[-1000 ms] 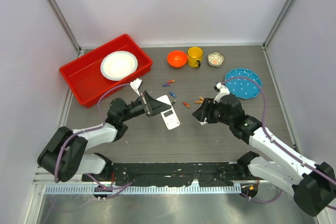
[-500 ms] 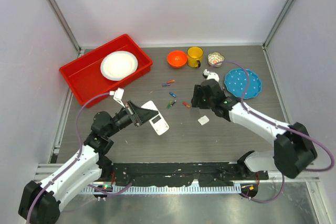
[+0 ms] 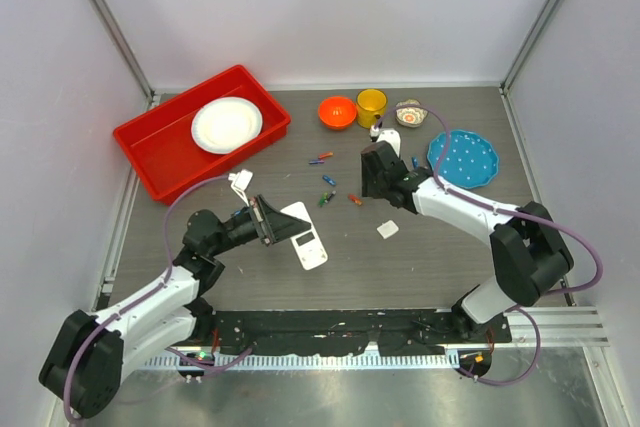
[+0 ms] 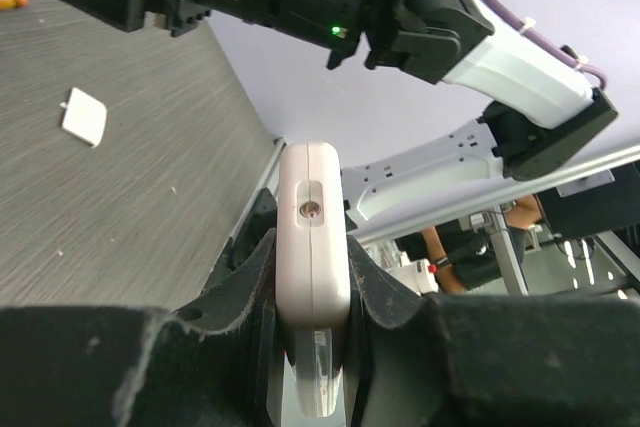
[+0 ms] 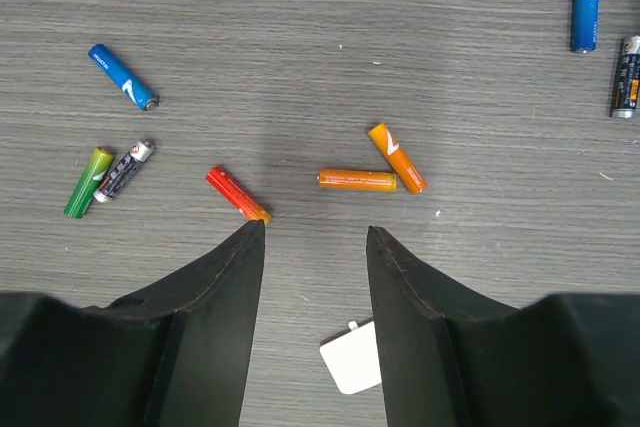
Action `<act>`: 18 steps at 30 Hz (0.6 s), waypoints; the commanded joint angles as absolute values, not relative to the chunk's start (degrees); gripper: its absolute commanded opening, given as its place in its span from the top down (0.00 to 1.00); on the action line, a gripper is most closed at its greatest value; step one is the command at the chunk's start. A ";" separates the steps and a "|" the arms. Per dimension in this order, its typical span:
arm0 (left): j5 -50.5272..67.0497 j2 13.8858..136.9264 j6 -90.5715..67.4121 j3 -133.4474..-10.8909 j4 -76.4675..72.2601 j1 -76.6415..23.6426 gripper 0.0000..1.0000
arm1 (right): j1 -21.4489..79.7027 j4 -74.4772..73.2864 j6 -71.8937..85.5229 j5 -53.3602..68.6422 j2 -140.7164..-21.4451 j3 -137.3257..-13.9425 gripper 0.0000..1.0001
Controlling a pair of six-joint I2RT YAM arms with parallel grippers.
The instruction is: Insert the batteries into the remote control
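My left gripper is shut on the white remote control, held tilted above the table; in the left wrist view the remote is clamped edge-on between both fingers. My right gripper is open and empty, hovering over the scattered batteries. In the right wrist view its tips straddle bare table, with a red battery at the left tip and two orange batteries just ahead. Blue, green and black batteries lie to the left.
The small white square cover lies on the table near the right gripper, also in the right wrist view. A red bin with a white plate stands back left. An orange bowl, yellow cup, small bowl and blue plate line the back.
My right gripper moved back over the batteries. My left gripper shifted slightly with the remote.
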State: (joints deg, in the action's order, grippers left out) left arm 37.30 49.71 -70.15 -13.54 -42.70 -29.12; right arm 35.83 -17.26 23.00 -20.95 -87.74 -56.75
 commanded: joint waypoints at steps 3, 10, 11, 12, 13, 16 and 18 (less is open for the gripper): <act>41.92 51.33 -73.65 -13.18 -55.55 -28.92 1.00 | 35.86 -14.06 24.69 -24.78 -86.22 -55.81 0.48; 41.75 50.10 -71.98 -12.92 -53.79 -28.92 1.00 | 35.68 -10.37 23.82 -25.84 -83.76 -52.91 0.48; 41.84 49.58 -71.72 -12.83 -52.57 -28.92 1.00 | 35.68 -10.72 23.82 -25.75 -83.76 -53.17 0.48; 41.75 49.40 -71.11 -12.92 -51.78 -28.92 1.00 | 35.68 -11.07 23.82 -25.93 -83.67 -53.52 0.48; 41.75 49.31 -70.93 -13.01 -51.07 -28.92 1.00 | 35.60 -11.42 23.82 -26.10 -83.41 -53.61 0.48; 42.01 48.78 -70.66 -12.92 -50.45 -29.00 1.00 | 35.42 -10.64 23.99 -26.37 -82.88 -53.18 0.52; 41.84 48.17 -70.31 -13.09 -49.14 -28.92 1.00 | 35.07 -9.58 23.99 -26.72 -82.36 -52.30 0.54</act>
